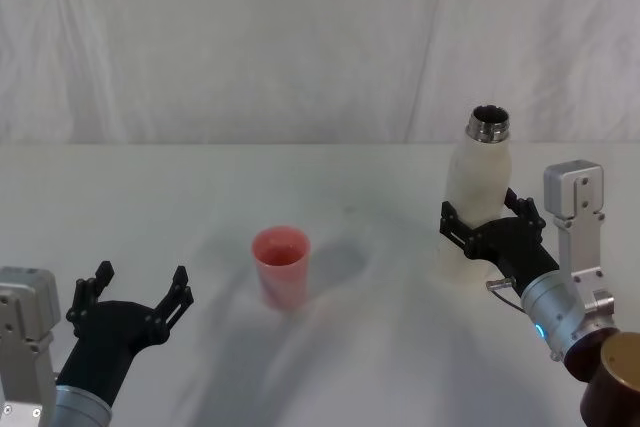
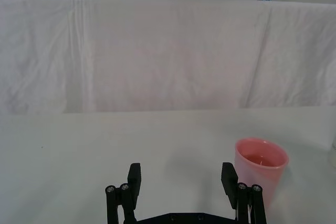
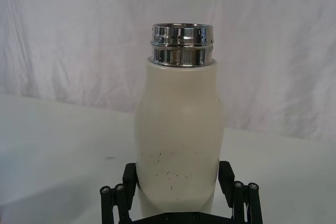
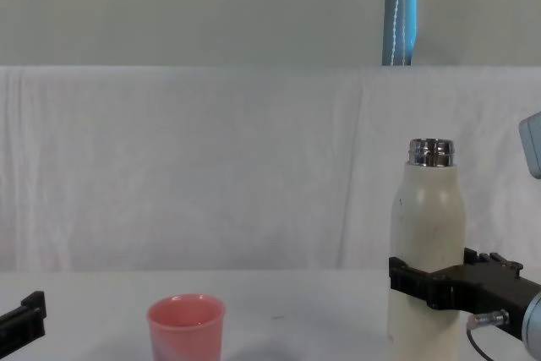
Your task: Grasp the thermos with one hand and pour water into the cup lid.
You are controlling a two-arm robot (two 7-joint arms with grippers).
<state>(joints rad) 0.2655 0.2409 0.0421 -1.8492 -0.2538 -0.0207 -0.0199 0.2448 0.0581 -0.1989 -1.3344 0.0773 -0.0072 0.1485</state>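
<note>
White cloth covers the counter (image 1: 330, 367) and hangs behind it. On the robot's right, the tall cream-white matte thermos (image 1: 478, 202) with its steel threaded neck stands upright, uncapped. The right gripper (image 1: 487, 229) has its fingers open around the lower body, low enough to leave the neck free for tipping. The small pink plastic cup lid (image 1: 281, 264) stands well apart, mid-counter. The left gripper (image 1: 135, 297) rests nearby, fingers released, idle.

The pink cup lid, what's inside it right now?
The cup lid stands upright on the table, open side up. Its pink inner wall and bottom show through the rim; whether any water sits inside cannot be told.
</note>
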